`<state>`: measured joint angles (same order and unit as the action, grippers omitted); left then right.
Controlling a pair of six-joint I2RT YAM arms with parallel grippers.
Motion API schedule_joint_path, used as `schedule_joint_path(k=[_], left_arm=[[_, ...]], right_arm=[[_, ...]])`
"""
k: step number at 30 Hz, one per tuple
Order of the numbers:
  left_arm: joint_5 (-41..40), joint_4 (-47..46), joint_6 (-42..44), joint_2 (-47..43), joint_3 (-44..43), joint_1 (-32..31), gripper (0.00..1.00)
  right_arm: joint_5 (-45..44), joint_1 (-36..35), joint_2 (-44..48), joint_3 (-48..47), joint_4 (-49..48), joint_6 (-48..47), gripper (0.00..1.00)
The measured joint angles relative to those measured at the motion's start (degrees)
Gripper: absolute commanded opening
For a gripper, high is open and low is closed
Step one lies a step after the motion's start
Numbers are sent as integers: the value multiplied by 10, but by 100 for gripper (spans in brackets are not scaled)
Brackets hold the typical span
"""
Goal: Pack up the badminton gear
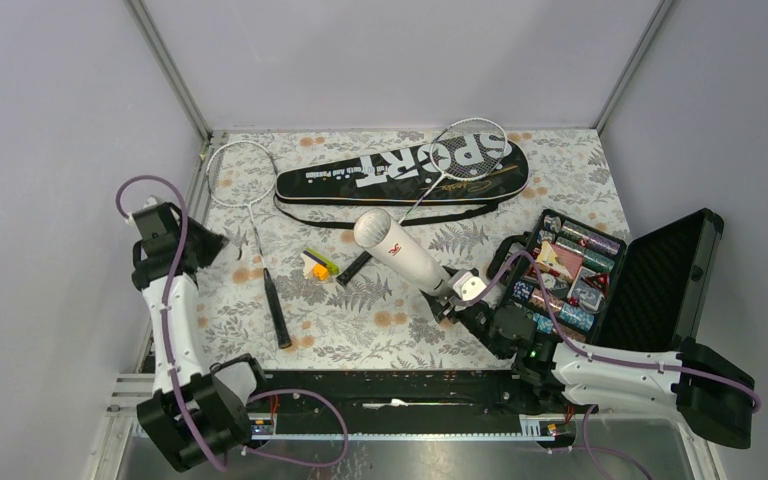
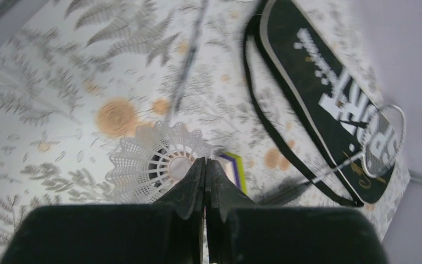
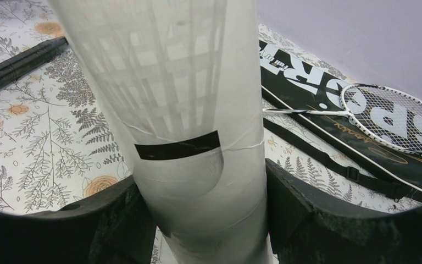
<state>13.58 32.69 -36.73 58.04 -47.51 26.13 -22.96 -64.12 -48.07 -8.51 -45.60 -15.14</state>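
My left gripper (image 2: 205,160) is shut, its tips pinching the rim of a white mesh-skirted shuttlecock (image 2: 154,162) well above the flowered table; from above, that gripper (image 1: 222,248) sits beside the left racket (image 1: 250,215). My right gripper (image 3: 209,187) is shut on the lower end of the long white tube (image 3: 181,110), a finger pressed on each side. The tube (image 1: 400,252) slants up-left from that gripper (image 1: 460,295). The second racket (image 1: 460,155) lies across the black "SPORT" bag (image 1: 400,172). A small green, white and orange object (image 1: 318,265) rests mid-table.
An open black hard case (image 1: 660,280) of colourful foil-wrapped items (image 1: 565,272) stands at the right, close to my right arm. The bag's strap (image 1: 380,220) loops out in front of it. Grey walls close in the table on three sides.
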Motion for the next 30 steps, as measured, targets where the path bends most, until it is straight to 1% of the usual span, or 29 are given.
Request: schedule_joint_path(k=[3, 8, 11, 14, 18, 21, 25, 30], left_arm=[[-2, 35, 27, -11, -64, -40, 0], [-17, 84, 82, -20, -189, -164, 0], [-27, 110, 110, -30, -238, -227, 0], [-31, 142, 135, -40, -277, -273, 0], [-12, 172, 158, -50, -298, -301, 0], [37, 177, 157, -59, -297, -311, 0], [123, 157, 134, -73, -278, -324, 0], [165, 146, 120, -76, -278, -340, 0]], right_arm=[[0, 0, -5, 0, -1, -5, 65], [0, 0, -26, 0, 0, -20, 65], [0, 0, -38, 0, 0, -29, 66], [0, 0, -48, 0, 1, -35, 66], [2, 0, -71, -10, 8, -42, 66], [5, 0, -89, -22, 13, -46, 66], [15, 0, -105, -30, 17, -49, 66], [15, 0, -114, -36, 26, -50, 66]])
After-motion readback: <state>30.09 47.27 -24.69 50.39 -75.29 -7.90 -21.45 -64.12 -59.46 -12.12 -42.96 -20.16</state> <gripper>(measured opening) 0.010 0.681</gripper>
